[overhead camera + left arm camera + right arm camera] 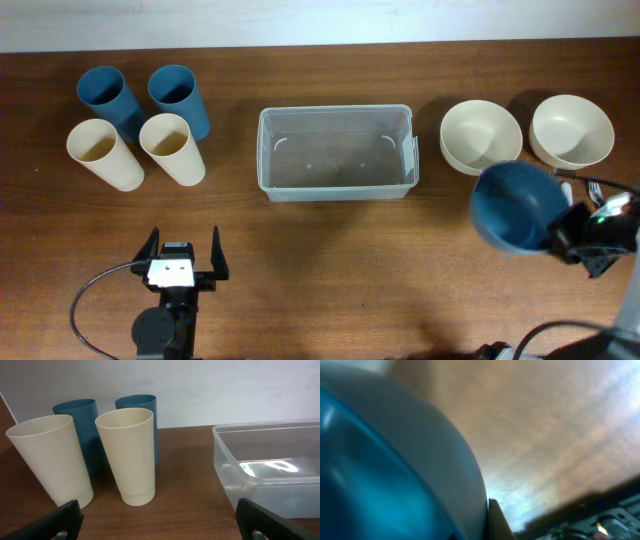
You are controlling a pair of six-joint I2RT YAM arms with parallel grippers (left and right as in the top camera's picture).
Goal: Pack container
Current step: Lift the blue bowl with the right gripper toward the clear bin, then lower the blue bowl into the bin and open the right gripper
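The right gripper (560, 236) is clamped narrow on the rim of a blue bowl (515, 207), pinching it at the bowl's right edge. In the right wrist view the bowl (385, 470) fills the left half as a blurred blue curve, with one dark finger (496, 522) against its edge and the wooden table (545, 425) behind it. From overhead the bowl sits right of the container (337, 112) and apart from it, overlapping the near edge of one of two cream bowls (480, 135) (571, 130).

The left gripper (183, 252) stands wide with nothing between its jaws, raised over the near part of the table, its tips at both lower corners of its own camera.

The container is clear plastic, mid-table, long side toward the arms. To its left stand two blue cups (105, 95) (178, 92) and, in front of them, two cream cups (103, 152) (171, 147), all upright.
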